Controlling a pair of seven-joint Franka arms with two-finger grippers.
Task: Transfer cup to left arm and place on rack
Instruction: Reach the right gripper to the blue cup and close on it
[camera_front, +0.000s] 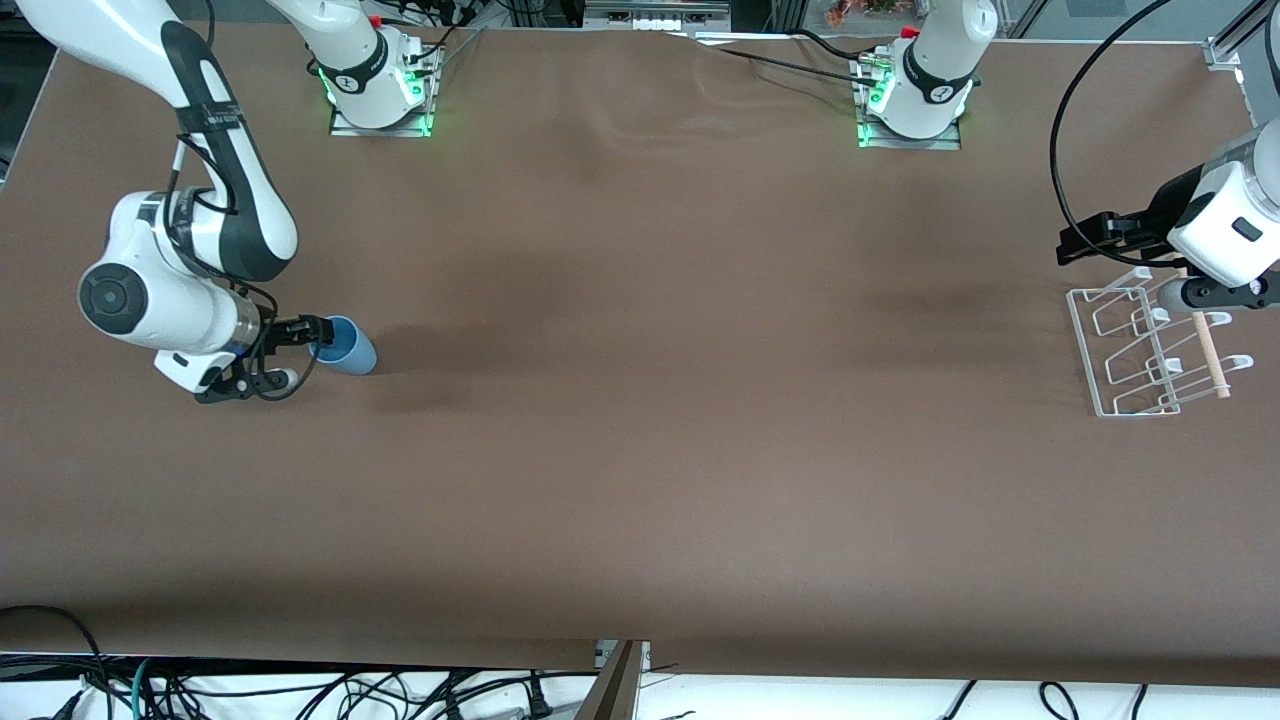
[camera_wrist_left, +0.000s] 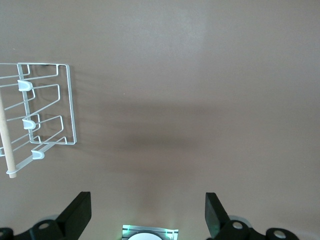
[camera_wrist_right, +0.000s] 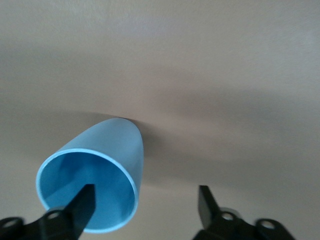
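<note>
toward the right arm's end of the bench (camera_front: 640, 450), front view: the cup (camera_front: 350, 346) is standing upright, the right end effector (camera_front: 312, 340) reaching its rim; the left end effector (camera_front: 1075, 243) is waiting over the rack (camera_front: 1130, 350).

left wrist: fingers (camera_wrist_left: 77, 216) are spread, released.

right wrist: one finger (camera_wrist_right: 85, 202) is sitting inside the cup's (camera_wrist_right: 100, 175) mouth, not yet clenched. light, smooth plastic; the rim wall looks like the hold.

**Desk:** Colours on your end?

**Me:** I log the cup (camera_front: 347, 346) as plain light blue, inside and out, no pattern. Table (camera_front: 640, 450): flat brown cloth, unmarked. Rack (camera_front: 1150, 350): white wire with a pale wooden rod. Right gripper (camera_front: 305, 352) and left gripper (camera_wrist_left: 148, 216): black fingers.

**Desk:** The arms?

**Me:** White shells, dark grey joints; I see green lights glowing at both bases.
</note>
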